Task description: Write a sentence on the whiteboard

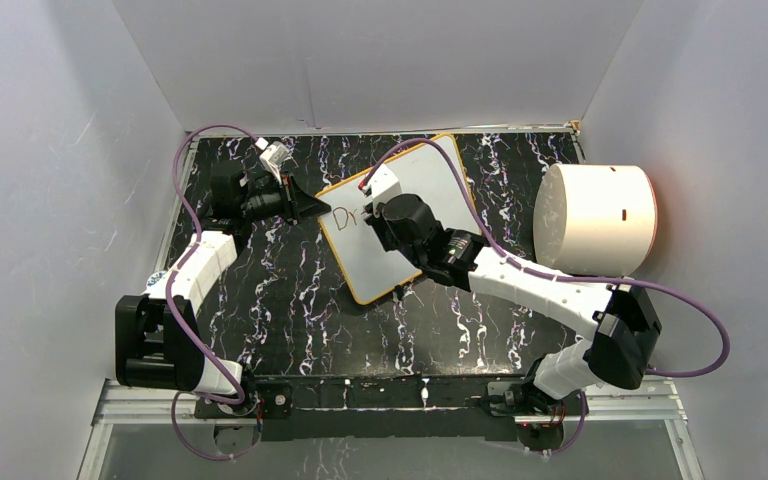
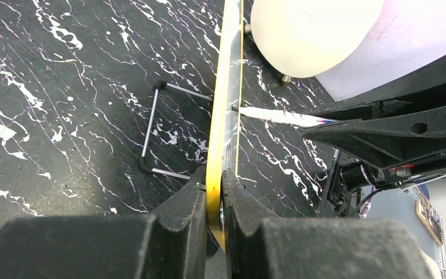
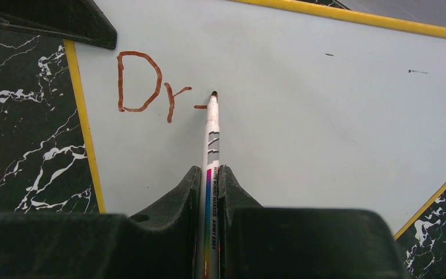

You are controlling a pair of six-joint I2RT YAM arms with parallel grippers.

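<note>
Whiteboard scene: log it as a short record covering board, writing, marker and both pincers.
board: whiteboard, yellow rim, turned askew
writing: red-brown "Dr" and a short dash
marker: marker, tip at the dash's end
left pincer: left pincer shut on the whiteboard's rim
right pincer: right pincer shut on the marker
nearby: white cylinder, right of the board

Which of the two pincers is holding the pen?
The right pincer: it grips the marker; the left pincer clamps the whiteboard by its yellow edge.
</note>
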